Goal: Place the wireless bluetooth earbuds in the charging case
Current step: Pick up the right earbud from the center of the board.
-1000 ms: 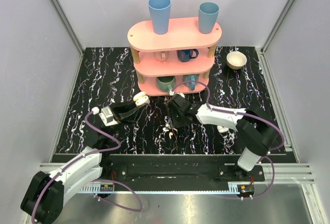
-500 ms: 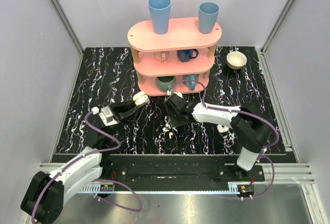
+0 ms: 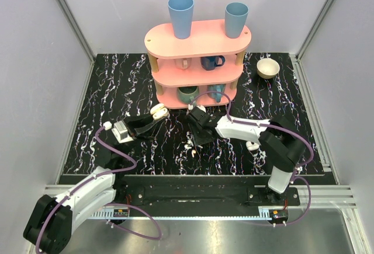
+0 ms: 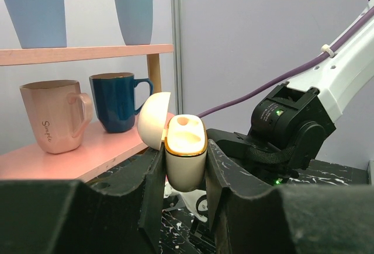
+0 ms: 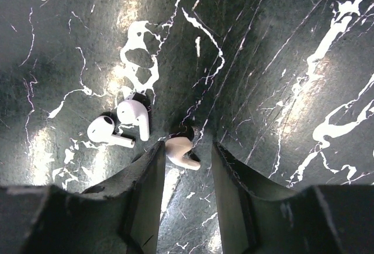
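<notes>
Standing upright in the left tool [image 4: 184, 167], the charging case [image 4: 186, 149] gapes upward.

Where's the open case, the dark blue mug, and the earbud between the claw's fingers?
charging case [image 4: 186, 162]: left wrist view, its cream body.
dark blue mug [image 4: 117, 102]: left wrist view, its side wall.
earbud [image 5: 178, 150]: right wrist view, its rounded head.

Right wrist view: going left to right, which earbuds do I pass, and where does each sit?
Leftmost earbud, lying on its side → second earbud, close beside it → third earbud, down between the jaws of the right gripper.
</notes>
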Controlling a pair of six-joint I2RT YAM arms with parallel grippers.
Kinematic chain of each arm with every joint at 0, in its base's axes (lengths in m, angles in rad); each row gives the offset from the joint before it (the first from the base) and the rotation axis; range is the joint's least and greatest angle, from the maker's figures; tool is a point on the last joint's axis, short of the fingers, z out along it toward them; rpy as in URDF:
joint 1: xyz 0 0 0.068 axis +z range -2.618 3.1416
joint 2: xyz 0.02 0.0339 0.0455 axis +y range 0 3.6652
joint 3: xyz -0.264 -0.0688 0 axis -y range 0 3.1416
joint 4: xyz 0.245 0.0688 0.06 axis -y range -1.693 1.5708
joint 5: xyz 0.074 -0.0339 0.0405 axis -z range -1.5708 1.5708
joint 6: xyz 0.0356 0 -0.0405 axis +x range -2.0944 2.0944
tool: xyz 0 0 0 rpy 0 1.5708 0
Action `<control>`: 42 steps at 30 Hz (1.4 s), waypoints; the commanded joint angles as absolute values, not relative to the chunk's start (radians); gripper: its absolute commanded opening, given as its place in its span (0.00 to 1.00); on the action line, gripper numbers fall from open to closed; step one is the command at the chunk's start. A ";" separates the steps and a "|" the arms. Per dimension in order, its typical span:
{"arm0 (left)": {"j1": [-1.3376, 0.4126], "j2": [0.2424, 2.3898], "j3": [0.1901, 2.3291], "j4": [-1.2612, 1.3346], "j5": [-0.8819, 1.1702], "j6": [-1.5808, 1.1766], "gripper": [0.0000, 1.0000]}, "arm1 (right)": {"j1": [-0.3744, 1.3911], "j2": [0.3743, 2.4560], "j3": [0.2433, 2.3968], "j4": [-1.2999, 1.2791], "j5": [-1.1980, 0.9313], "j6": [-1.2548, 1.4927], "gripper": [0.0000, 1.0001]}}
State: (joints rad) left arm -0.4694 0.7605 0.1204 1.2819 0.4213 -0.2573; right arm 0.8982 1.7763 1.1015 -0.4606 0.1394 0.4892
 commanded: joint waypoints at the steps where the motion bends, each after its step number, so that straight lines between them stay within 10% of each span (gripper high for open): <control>1: -0.465 0.756 0.121 1.443 0.410 -0.241 0.00 | 0.919 1.782 1.140 -0.476 0.158 0.471 0.44; 42: -0.465 0.761 0.124 1.440 0.413 -0.248 0.00 | 0.930 1.832 1.183 -0.520 0.178 0.429 0.38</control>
State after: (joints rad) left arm -0.4694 0.7612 0.1204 1.2819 0.4213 -0.2577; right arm 0.9184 1.8404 1.1587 -0.5003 0.1669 0.4213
